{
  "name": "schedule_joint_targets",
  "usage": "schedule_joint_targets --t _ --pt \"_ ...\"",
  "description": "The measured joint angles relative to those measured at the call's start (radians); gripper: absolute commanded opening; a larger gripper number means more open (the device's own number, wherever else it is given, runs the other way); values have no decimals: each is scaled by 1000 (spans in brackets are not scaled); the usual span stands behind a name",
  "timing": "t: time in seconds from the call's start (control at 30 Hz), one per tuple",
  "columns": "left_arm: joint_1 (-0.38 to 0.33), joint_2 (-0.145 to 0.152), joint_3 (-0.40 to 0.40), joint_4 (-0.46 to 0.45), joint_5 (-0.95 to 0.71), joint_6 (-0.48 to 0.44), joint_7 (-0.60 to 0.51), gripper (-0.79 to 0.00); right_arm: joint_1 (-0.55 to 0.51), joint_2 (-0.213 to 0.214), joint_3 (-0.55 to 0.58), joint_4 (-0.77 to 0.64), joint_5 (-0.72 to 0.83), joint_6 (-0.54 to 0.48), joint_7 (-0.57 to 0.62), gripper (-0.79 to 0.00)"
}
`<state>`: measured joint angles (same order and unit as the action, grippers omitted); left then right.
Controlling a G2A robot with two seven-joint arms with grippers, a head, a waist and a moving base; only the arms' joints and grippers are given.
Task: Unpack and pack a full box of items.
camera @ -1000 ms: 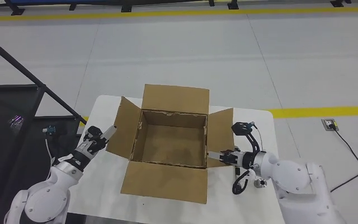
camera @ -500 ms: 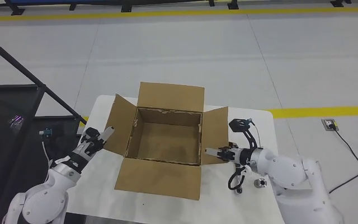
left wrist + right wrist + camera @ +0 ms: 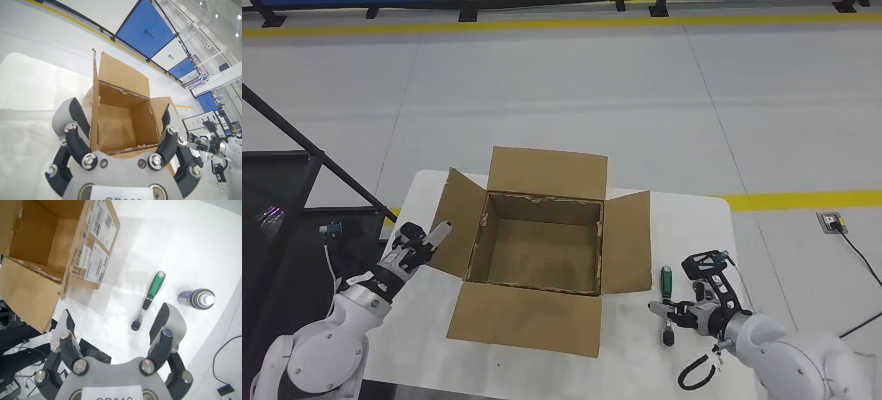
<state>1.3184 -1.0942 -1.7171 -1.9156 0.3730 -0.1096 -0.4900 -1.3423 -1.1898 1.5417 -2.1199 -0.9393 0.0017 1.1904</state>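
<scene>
An open cardboard box (image 3: 542, 255) stands mid-table with all flaps spread and nothing visible inside. My left gripper (image 3: 435, 236) is open at the box's left flap; in the left wrist view the flap's edge (image 3: 94, 106) stands between the fingers (image 3: 75, 109) of that gripper (image 3: 122, 113). My right gripper (image 3: 660, 310) is open, low over the table to the right of the box. Just beyond this gripper (image 3: 115, 317) lies a green-handled ratchet wrench (image 3: 151, 298), and a spray can (image 3: 196, 299) stands beside it. The wrench (image 3: 666, 285) lies next to the right flap.
The white table (image 3: 692, 225) has bare room on its right side behind the wrench. A black frame (image 3: 282, 190) stands off the table's left edge. The near table edge runs close behind my right gripper.
The box slid a little to the left. My right gripper drew back from the right flap toward the near right corner, uncovering the wrench. The left gripper has barely moved.
</scene>
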Motion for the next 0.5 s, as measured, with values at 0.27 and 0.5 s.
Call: schedule_joint_targets --t 0.27,0.5 --pt "-18 2 7 7 3 4 -3 0 41 -3 -134 113 -172 76 12 0" --pt "-20 4 8 13 1 5 5 0 112 -17 -224 259 -215 157 -52 -9"
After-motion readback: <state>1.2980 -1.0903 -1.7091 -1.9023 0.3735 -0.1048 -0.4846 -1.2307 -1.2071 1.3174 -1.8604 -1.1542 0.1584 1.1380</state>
